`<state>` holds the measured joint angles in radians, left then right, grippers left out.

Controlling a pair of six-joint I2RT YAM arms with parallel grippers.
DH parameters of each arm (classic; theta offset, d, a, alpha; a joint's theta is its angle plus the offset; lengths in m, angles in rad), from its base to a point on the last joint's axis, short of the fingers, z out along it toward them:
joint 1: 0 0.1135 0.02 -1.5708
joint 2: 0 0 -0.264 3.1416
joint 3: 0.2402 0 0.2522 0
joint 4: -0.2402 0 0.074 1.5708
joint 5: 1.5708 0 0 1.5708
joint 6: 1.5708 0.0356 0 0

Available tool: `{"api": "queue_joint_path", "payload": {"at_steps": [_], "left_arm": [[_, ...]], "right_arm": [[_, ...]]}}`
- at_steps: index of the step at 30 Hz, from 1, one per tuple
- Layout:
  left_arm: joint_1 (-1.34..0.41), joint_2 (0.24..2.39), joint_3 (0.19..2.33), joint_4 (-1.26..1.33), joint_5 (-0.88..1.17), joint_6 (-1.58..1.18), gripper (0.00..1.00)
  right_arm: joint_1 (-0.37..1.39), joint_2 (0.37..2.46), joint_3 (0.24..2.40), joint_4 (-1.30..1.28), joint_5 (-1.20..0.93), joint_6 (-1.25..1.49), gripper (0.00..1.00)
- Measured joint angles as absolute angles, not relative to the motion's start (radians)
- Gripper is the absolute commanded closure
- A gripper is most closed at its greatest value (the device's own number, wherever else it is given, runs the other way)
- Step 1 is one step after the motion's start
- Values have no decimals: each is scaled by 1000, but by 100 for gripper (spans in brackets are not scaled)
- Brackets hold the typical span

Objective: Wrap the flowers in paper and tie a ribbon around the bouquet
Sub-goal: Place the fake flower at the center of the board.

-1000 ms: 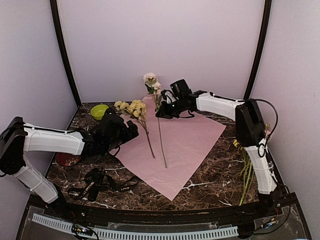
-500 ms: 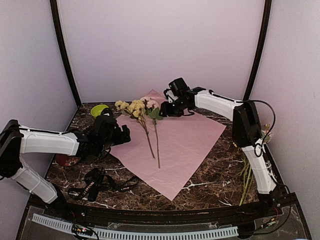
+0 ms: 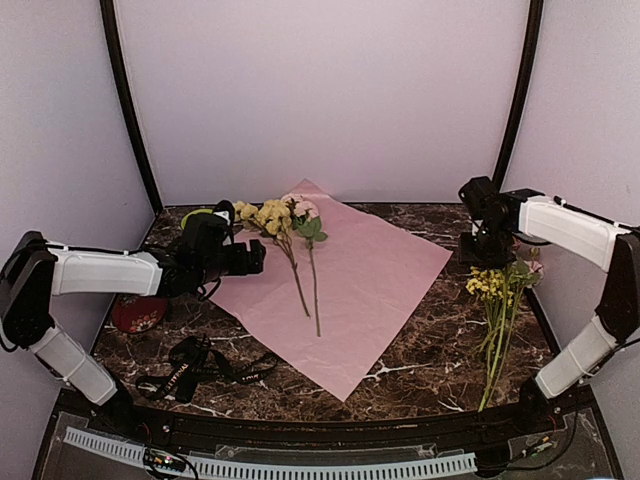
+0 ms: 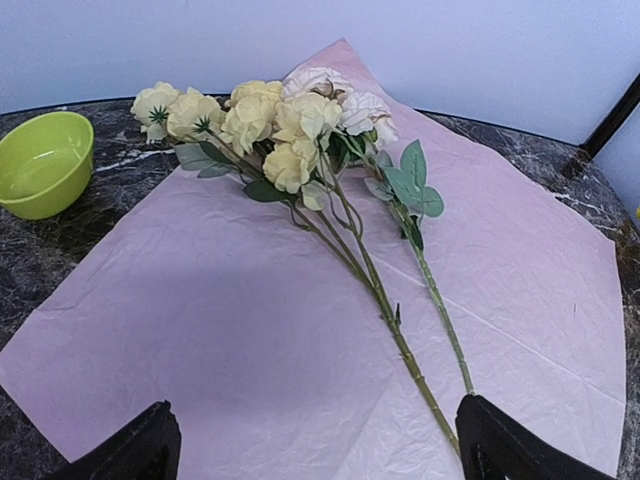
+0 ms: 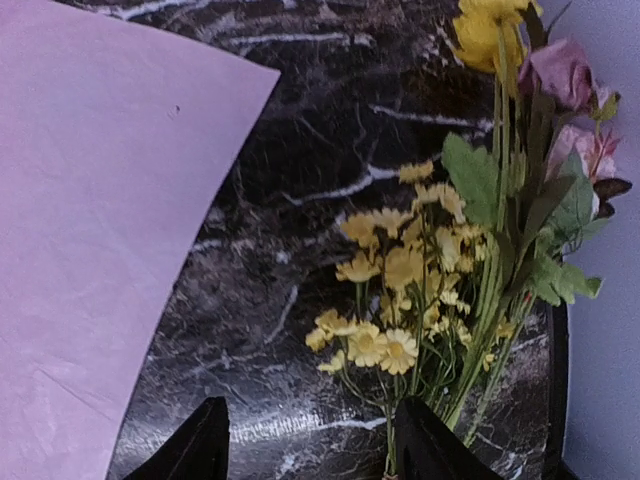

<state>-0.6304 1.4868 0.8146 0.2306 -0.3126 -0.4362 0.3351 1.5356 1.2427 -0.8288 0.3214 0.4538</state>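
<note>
Top external: flowers (image 3: 290, 232) lie on the paper (image 3: 375, 285). Left pincer (image 4: 312, 440) gapes at its left edge; right pincer (image 5: 315, 445), released, hangs beyond its right corner.

The left black two-finger gripper (image 4: 314, 452) is held low and wide open; the right black two-finger gripper (image 5: 316, 445) points down, fingers apart.

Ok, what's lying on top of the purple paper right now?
Two stems lie on the paper: a yellow-cream cluster and a pale pink bloom, heads toward the far corner. The other flowers lie off it, on the table. Anything beneath the sheet is hidden.
</note>
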Motion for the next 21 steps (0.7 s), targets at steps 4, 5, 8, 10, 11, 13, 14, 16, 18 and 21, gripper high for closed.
{"api": "queue_joint_path", "payload": {"at_steps": [4,5,8,10,11,13,14,16,18,21], "left_arm": [[-628,1544,846,235,-252,-419,1],[-628,1554,851,234,-237,-416,1],[-626,1562,852,227,-203,-406,1],[-626,1561,854,226,-189,-400,1],[-626,1560,855,222,-183,-395,1],[-626,1552,857,206,-174,-384,1],[-626,1545,859,198,-173,-376,1],[-626,1528,862,180,-172,-360,1],[-626,1505,863,170,-175,-345,1],[-626,1480,863,165,-180,-332,1]], "right_arm": [[340,1457,1072,-883,324,539,52],[341,1446,1044,-886,319,549,53],[334,1423,960,-902,307,604,53],[332,1422,935,-905,305,625,53],[331,1419,921,-899,303,635,53],[331,1409,884,-884,299,651,55],[330,1408,872,-881,298,655,56],[324,1410,854,-866,297,658,61],[318,1416,842,-842,302,659,65],[305,1441,831,-800,321,656,66]]}}
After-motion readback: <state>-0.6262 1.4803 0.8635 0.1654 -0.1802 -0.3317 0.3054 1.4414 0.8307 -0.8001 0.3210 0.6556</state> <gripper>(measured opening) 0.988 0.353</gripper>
